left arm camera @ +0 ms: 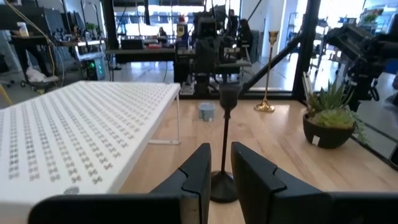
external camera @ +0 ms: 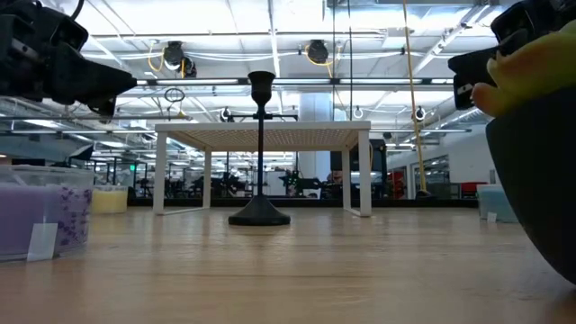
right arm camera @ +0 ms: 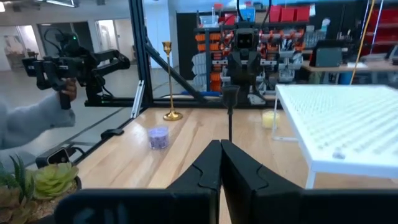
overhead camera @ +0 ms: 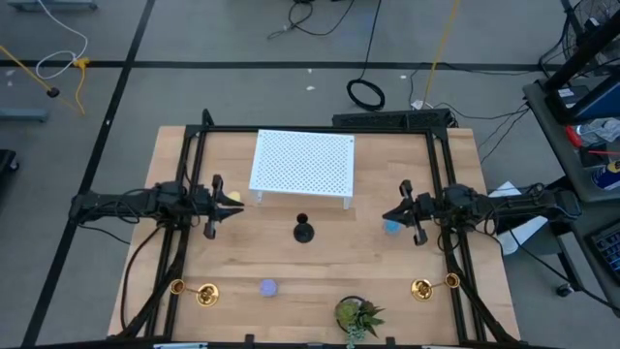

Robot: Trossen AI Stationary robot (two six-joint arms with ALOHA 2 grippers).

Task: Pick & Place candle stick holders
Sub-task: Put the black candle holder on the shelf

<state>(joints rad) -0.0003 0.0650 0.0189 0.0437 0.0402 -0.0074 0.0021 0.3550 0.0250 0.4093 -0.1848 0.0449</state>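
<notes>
The black candlestick stands upright on its round base at the table's middle, in front of the white rack; it also shows in the low view. One gold candlestick stands near the front left, and it shows upright in the right wrist view. Another gold candlestick stands near the front right, upright in the left wrist view. My left gripper hovers left of the black candlestick, its fingers a little apart and empty. My right gripper hovers right of it, shut and empty.
The white perforated rack stands on legs at the far middle. A yellow puck, a blue puck and a purple puck lie on the table. A potted plant stands at the near edge. A person's sleeve shows beyond the table.
</notes>
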